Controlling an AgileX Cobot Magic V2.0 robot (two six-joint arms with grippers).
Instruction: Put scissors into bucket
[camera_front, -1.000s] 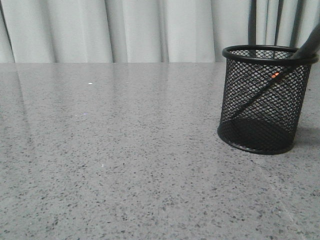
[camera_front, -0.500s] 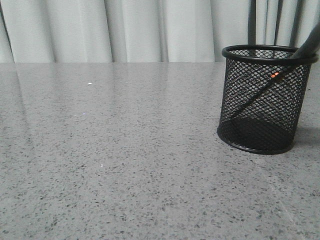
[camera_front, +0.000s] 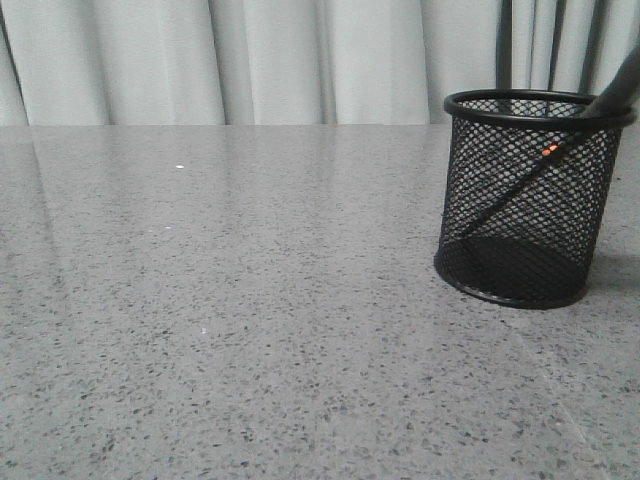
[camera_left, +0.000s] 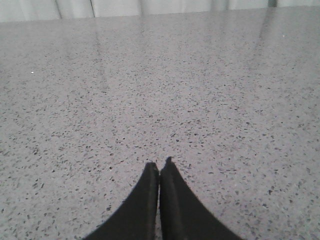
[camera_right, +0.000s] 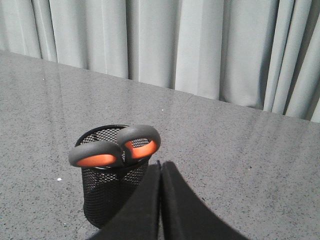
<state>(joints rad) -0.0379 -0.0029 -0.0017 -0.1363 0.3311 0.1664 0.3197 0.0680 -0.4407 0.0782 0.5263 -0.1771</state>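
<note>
The black wire-mesh bucket stands upright at the right of the table. The scissors lean inside it, blades down, a handle sticking out over the rim at the right edge of the front view. In the right wrist view the grey and orange handle loops rest on the bucket rim. My right gripper is shut and empty, just beside the bucket and apart from the scissors. My left gripper is shut and empty over bare table. Neither gripper shows in the front view.
A grey speckled table fills the view. Pale curtains hang behind its far edge. The bucket stands close to the right edge of the front view.
</note>
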